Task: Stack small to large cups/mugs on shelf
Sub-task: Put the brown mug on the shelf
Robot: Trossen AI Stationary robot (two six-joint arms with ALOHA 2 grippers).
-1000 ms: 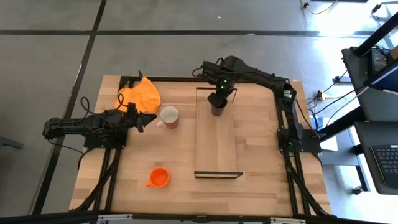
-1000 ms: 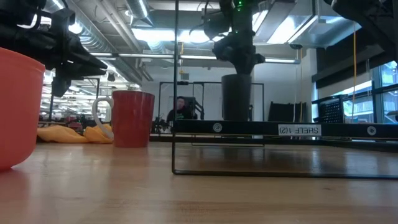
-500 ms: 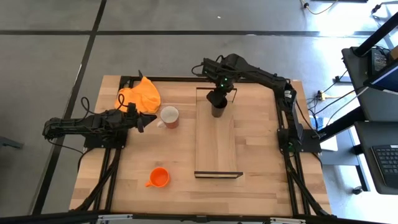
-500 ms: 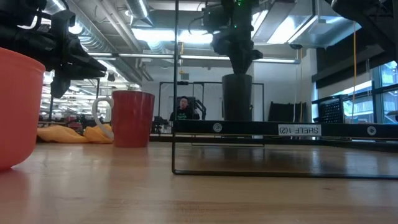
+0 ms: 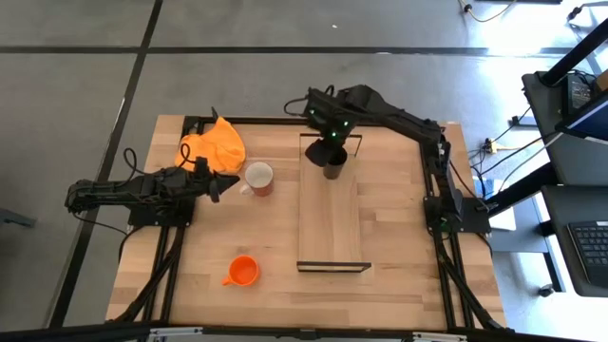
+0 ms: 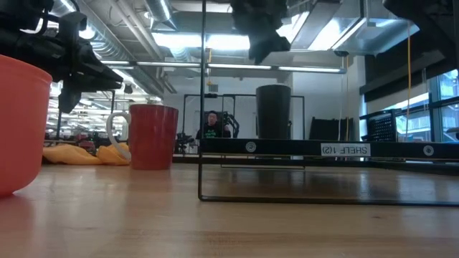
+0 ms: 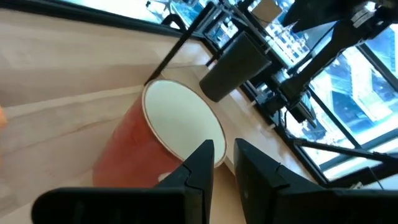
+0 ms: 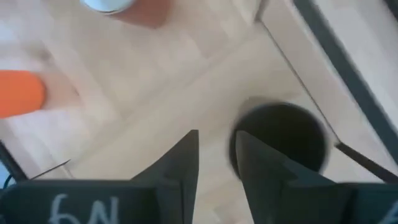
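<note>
On the far end of the shelf [image 5: 332, 217], the black mug [image 5: 333, 168] stands upright by itself, nothing gripping it. Right claw [image 5: 323, 139] hangs just above it and a bit toward the far left, clear of the rim; in the right wrist view its fingers [image 8: 180, 165] sit a narrow gap apart with nothing between them, the mug's dark opening showing past them.

Over on the left side of the tabletop [image 5: 237, 228], the red mug [image 5: 259, 179] with the white inside sits upright next to the orange cloth [image 5: 216, 144]. Left claw [image 5: 218, 185] hovers just beside it, fingers [image 7: 198, 165] slightly apart and empty, pointed at the rim. The small orange mug [image 5: 242, 272] is alone at the near left, well apart from the other two and off the shelf.
</note>
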